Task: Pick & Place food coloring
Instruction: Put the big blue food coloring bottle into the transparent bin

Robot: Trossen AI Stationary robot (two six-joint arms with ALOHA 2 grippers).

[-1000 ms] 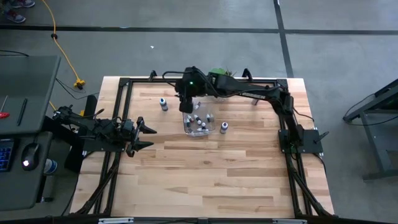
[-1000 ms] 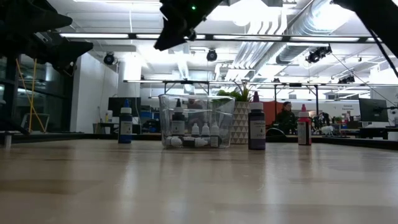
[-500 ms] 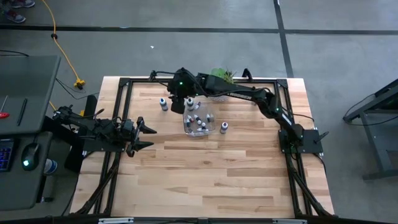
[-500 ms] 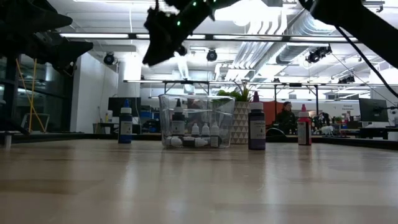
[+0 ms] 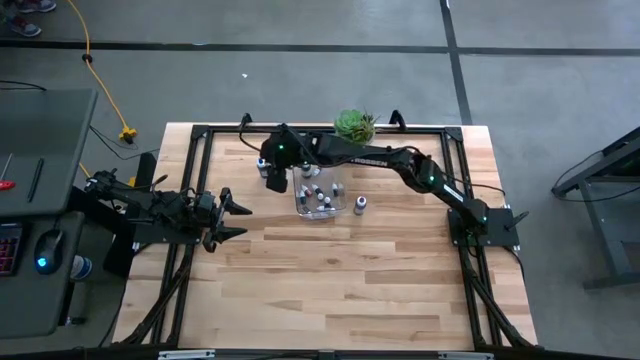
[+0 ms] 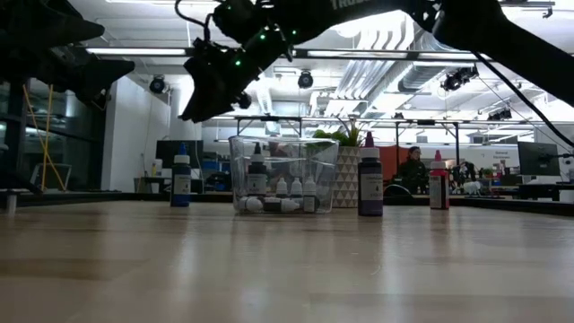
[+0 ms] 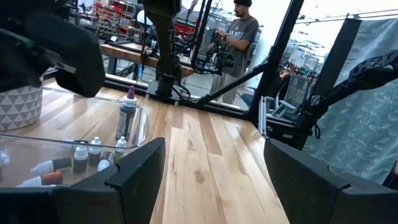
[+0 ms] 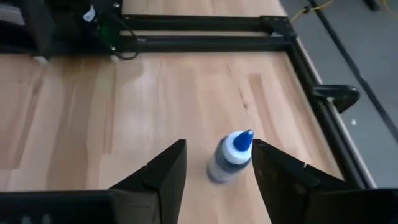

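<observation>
A small food coloring bottle with a blue cap (image 8: pixel 229 157) stands upright on the wood at the table's far left (image 6: pixel 181 186). My right gripper (image 8: pixel 219 148) hangs open above it (image 6: pixel 199 100), one finger on either side in the wrist view, touching nothing. A clear bin (image 5: pixel 320 197) beside it holds several tiny bottles (image 6: pixel 285 190). A purple bottle (image 6: pixel 369 187) and a red one (image 6: pixel 438 191) stand to the bin's right. My left gripper (image 5: pixel 236 218) waits open at the table's left edge.
A green succulent in a white pot (image 5: pixel 353 125) stands at the far edge behind the bin. A black frame (image 5: pixel 330 131) runs around the table top. The near half of the table is bare wood (image 5: pixel 330 290). A person (image 7: pixel 239 31) stands in the room beyond.
My right gripper has swung from above the bin toward the table's left edge and sunk lower, ending over the blue-capped bottle. The bottles and the bin have stayed where they were.
</observation>
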